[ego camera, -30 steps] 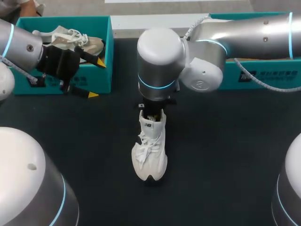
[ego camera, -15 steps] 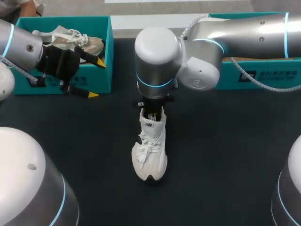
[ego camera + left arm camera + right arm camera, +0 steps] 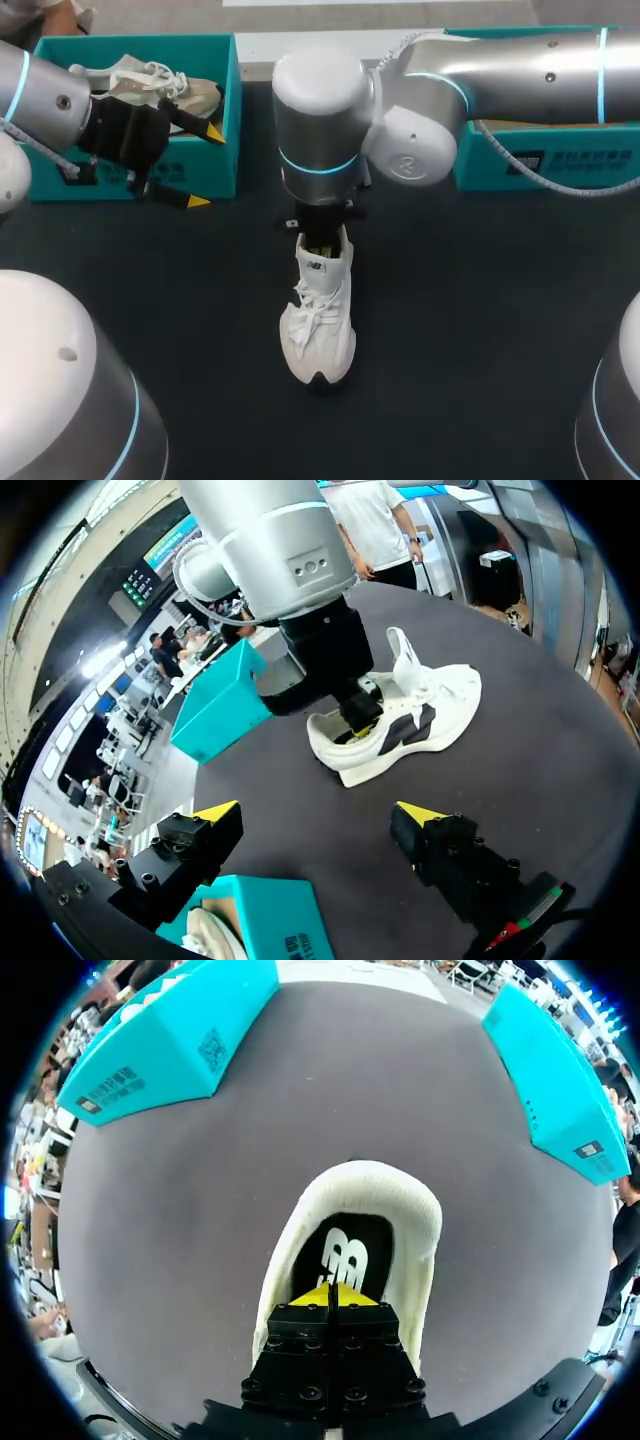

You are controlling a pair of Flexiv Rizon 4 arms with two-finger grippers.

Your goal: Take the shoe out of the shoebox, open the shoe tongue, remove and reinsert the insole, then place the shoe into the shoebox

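A white laced shoe [image 3: 318,325] stands on the dark table, toe toward the near edge. My right gripper [image 3: 322,238] hangs over its heel opening. In the right wrist view that gripper [image 3: 333,1296] is shut, its yellow tips pressed together inside the cream collar [image 3: 300,1215], just over the black insole [image 3: 340,1250]; nothing shows between the fingers. My left gripper [image 3: 200,165] stands open at the front right corner of the left teal shoebox [image 3: 232,120], one tip above the box wall and one in front of it. In the left wrist view, the gripper [image 3: 320,815] looks toward the shoe [image 3: 425,710], far from it.
A beige shoe [image 3: 150,85] lies in the left shoebox. A second teal shoebox [image 3: 545,160] stands at the back right, partly under my right arm. Dark table surface lies on both sides of the white shoe.
My right arm's wrist has shifted a little to the left over the shoe's heel. The shoe and my left arm have stayed where they were.
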